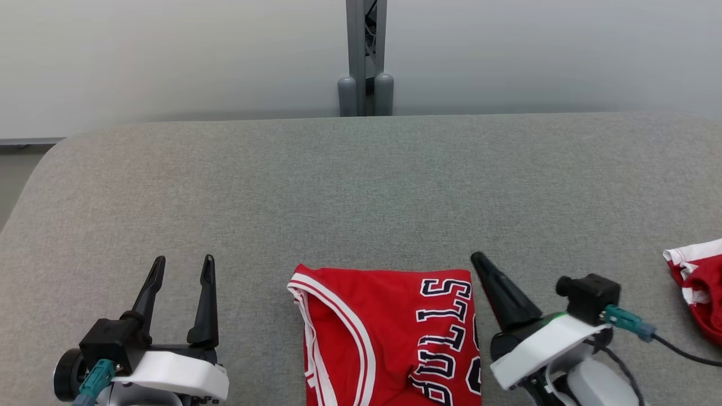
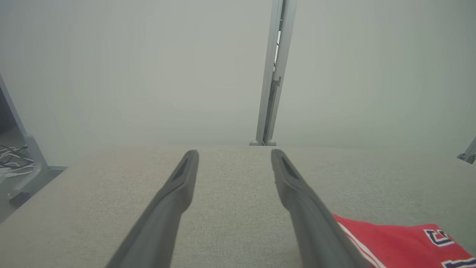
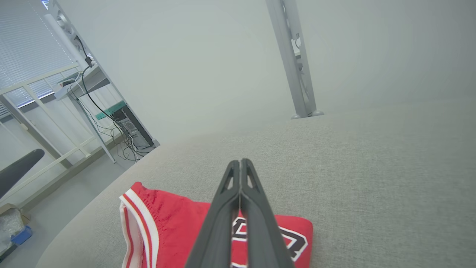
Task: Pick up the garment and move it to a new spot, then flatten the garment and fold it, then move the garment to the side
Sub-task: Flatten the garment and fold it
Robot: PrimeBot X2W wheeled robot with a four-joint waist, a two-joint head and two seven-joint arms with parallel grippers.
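- Head view: the garment, red with white-trimmed edges and dark lettering outlined in white, lies folded on the grey table, at the near edge and about midway across.
- The left gripper sits at the lower left, its two fingers spread wide and pointing away from the robot. It holds nothing and stands apart from the garment, with bare table between them.
- The right gripper sits just beside the garment's right edge, fingers pressed together into one dark point that leans up and to the left. Whether it touches the cloth cannot be told here.
- A second red and white cloth lies at the far right edge, well apart from the garment.
- A grey post stands behind the table's far edge, before a pale wall.
- Left wrist view: the left gripper has its fingers wide apart over bare table, nothing between them.
- A corner of the garment shows at the lower right, beside the right-hand finger. The post rises beyond the far edge.
- Right wrist view: the right gripper is closed, finger against finger, with nothing pinched at the tips.
- The garment lies under and left of the fingers, which cross its lettered part; contact cannot be told.
- The post stands beyond the table, and a desk frame hung with cables stands at the left.
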